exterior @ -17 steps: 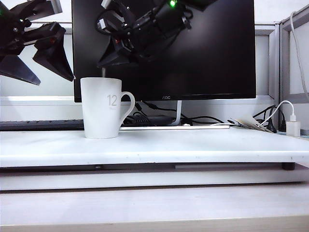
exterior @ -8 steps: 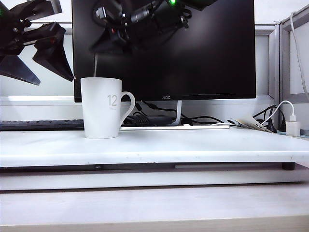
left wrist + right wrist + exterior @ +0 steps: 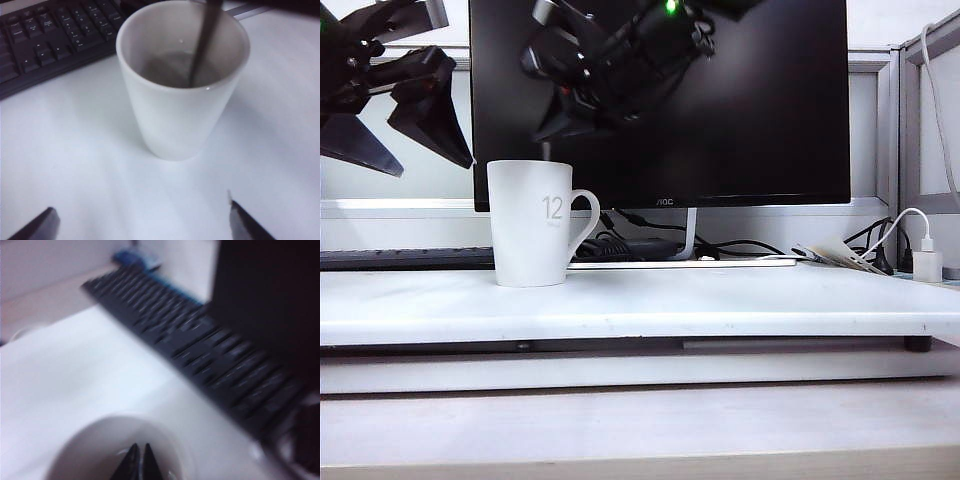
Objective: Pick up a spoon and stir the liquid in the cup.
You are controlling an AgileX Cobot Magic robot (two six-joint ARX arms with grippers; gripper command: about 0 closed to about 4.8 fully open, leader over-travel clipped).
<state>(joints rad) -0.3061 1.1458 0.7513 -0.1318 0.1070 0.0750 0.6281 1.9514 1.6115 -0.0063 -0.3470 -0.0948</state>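
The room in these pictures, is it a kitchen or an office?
Most likely an office desk: a black monitor stands behind a white cup, a keyboard lies beside it, and a plugged-in charger sits on the white table.

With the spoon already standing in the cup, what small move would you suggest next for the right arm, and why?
Probably another small sweep around the inside. The right gripper is shut on the spoon, whose handle dips into the liquid inside the cup. The left gripper hangs open beside the cup, clear of it.
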